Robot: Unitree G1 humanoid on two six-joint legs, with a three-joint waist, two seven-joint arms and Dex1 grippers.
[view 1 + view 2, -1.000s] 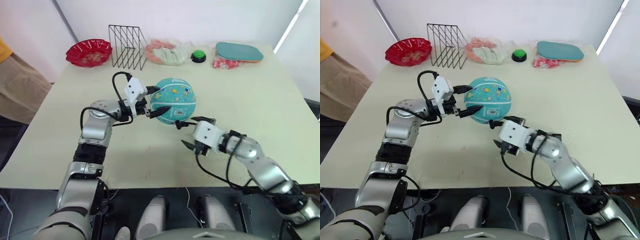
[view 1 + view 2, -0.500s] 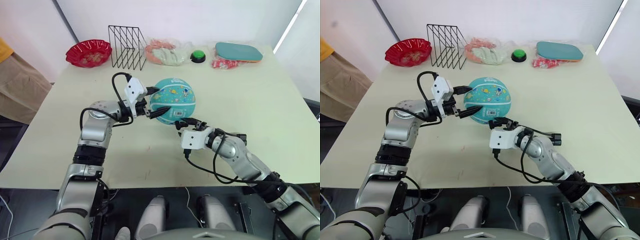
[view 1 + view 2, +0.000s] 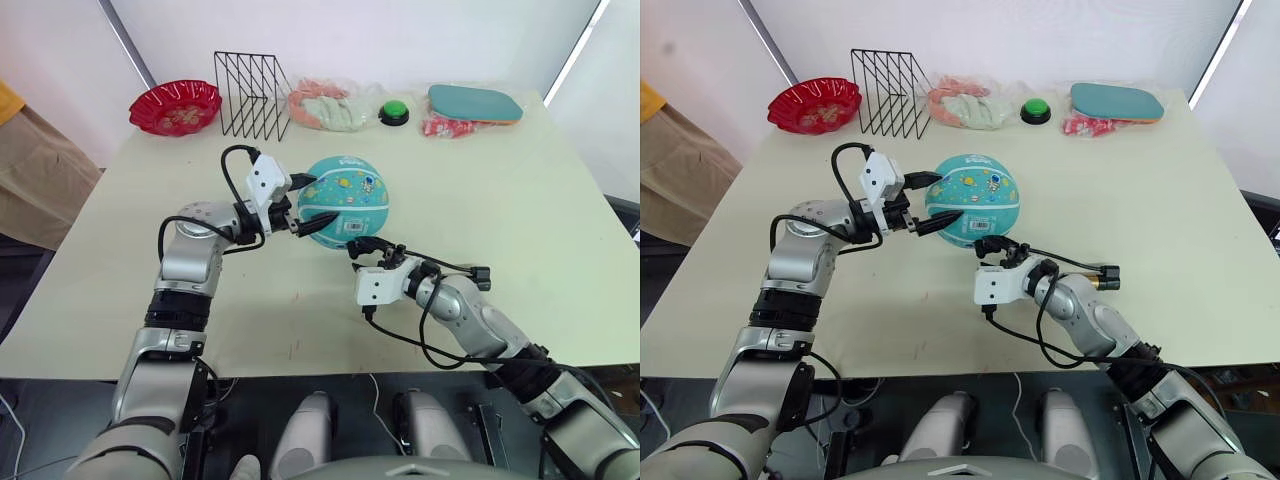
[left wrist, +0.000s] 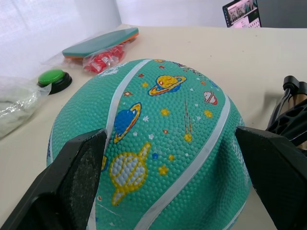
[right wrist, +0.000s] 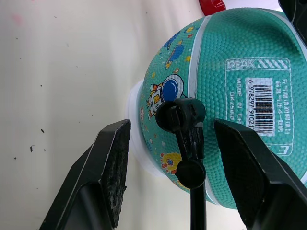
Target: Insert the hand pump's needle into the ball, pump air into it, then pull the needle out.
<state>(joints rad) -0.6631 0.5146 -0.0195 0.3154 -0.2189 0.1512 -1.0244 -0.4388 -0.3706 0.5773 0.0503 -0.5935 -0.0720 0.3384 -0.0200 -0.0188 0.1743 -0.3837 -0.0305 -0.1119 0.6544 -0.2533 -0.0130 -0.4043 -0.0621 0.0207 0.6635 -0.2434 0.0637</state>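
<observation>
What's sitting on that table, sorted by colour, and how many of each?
Teal: 2, the ball and the paddle case
Red: 2, the bowl and the snack bag
Black: 2, the wire rack and the hand pump
Green: 1, the button
Pale pink-green: 1, the plastic bag
Total: 8

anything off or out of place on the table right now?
Nothing stands out. The ball sits upright on a white ring, braced by the open left gripper. The right gripper is half open and closing, with the black fitting between its fingers at the ball. No spill or damage shows.
</observation>
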